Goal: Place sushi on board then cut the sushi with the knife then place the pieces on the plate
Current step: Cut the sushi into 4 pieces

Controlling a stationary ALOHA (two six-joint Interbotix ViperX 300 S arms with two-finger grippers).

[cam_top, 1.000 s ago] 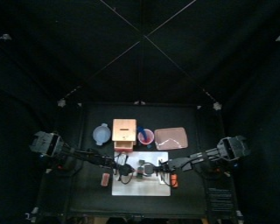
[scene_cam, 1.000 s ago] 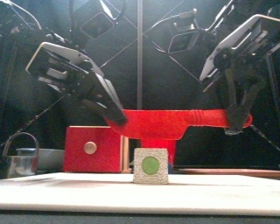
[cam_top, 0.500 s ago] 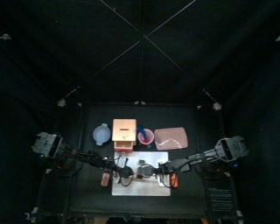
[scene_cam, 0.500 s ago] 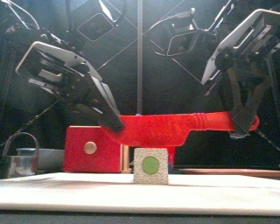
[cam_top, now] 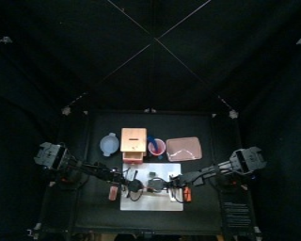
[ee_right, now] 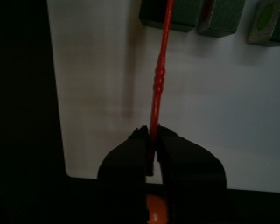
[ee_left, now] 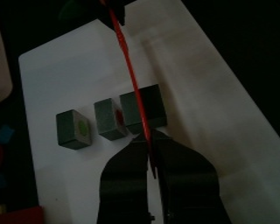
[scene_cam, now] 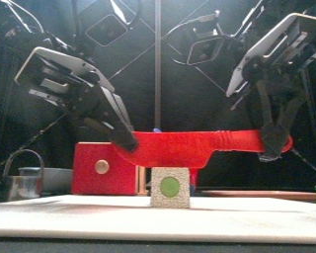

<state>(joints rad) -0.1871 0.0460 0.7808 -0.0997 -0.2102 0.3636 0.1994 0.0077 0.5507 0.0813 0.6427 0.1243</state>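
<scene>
So both arms share one tool. The left gripper has its jaws pinched together on the blade end of the red knife. The right gripper is clamped on the handle end. Holding both ends likely keeps the thin blade level and stops it twisting when pressed down.

The knife hangs edge-down between the two sets of jaws, and it reads as a thin red line in both wrist views. It looks like smooth hard plastic with a broad flat blade and a ribbed handle.

The sushi roll sits directly below the blade, not touching it, between the two grippers. It is a row of dark green blocks with a speckled white end face and a green centre. The blocks are already separated.

It rests on the white cutting board, which is flat and matte. The pink tray lies beyond both jaws, with no sushi on it. My judgement is that this is the cutting step, with the blade lined up but not yet pressed in.
</scene>
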